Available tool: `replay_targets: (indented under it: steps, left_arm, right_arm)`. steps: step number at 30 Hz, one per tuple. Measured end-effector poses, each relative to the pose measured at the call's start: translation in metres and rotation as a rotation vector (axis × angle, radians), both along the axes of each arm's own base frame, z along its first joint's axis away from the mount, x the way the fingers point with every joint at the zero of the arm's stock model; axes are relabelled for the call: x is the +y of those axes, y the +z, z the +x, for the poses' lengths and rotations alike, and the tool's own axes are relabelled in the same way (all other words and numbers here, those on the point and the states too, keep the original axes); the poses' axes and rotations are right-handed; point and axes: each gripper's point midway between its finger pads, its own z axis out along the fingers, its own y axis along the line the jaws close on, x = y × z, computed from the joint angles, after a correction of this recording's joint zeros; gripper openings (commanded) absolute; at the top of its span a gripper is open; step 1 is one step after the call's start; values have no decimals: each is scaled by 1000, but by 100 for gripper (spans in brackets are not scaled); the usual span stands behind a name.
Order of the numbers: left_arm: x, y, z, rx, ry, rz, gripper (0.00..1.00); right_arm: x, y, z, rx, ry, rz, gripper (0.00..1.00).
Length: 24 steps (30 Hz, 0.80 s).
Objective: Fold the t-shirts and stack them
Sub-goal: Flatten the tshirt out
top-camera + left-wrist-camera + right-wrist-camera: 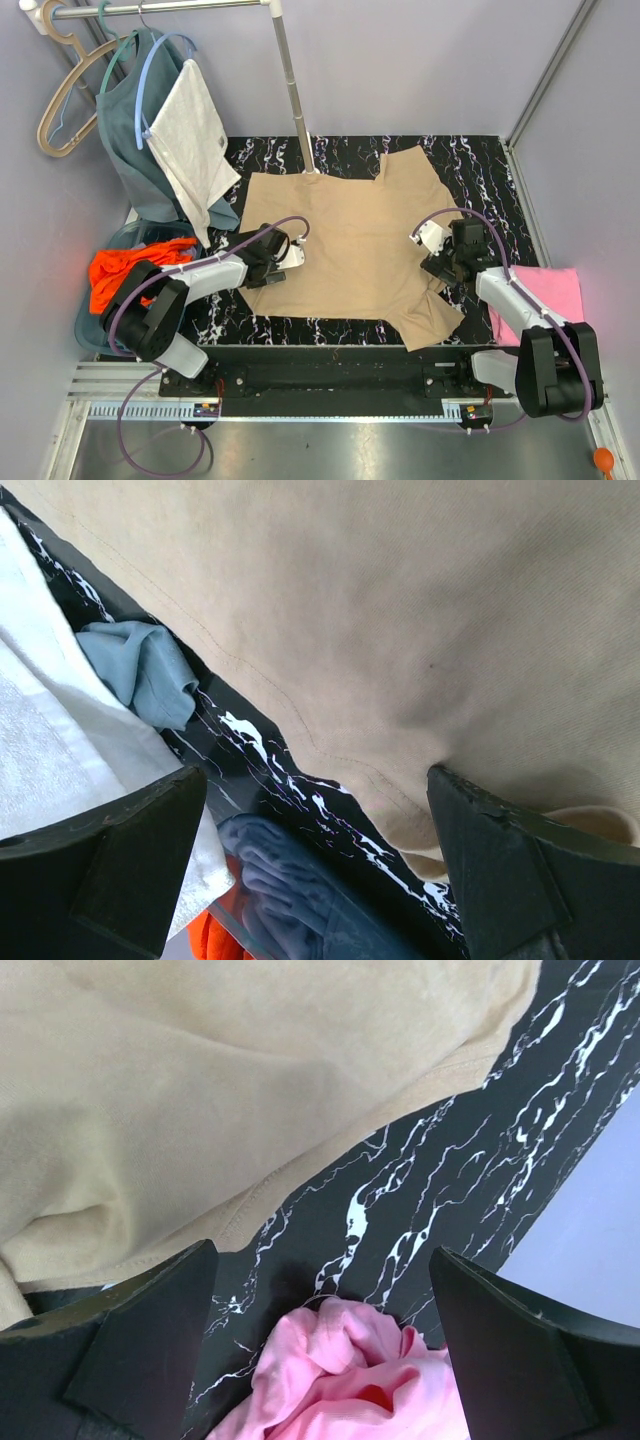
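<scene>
Tan t-shirt (350, 240) lies spread flat at the centre of the black marble tabletop (480, 165), with one sleeve at 12 o'clock and the other at 5 o'clock. Left gripper (280, 255) sits at the shirt's 9 o'clock edge, jaws spread wide, nothing between them. Right gripper (445, 250) sits at the shirt's 3 o'clock edge, jaws also spread wide and empty. Can't tell if either touches the cloth. Pink t-shirt (555, 290) lies at 4 o'clock, by the tabletop's right edge. Orange t-shirt (115, 270) is bunched in a blue bin (88, 325) at 9 o'clock. Teal t-shirt (125, 120) hangs on a hanger at 10 o'clock, with a white cloth (190, 130) hanging in front of it.
</scene>
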Motion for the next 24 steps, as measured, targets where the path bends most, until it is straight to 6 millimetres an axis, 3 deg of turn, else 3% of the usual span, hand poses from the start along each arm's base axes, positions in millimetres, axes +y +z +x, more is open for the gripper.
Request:
replay_targets:
  steps: [16,24]
  left_arm:
    - [-1,0,4,-16,5,1,99]
    - [-1,-1,5,-30,5,4,99]
  right_arm:
    - [2,-30,-10,54,11,13,95]
    - [-1,-30,-4,2,26,-8,95]
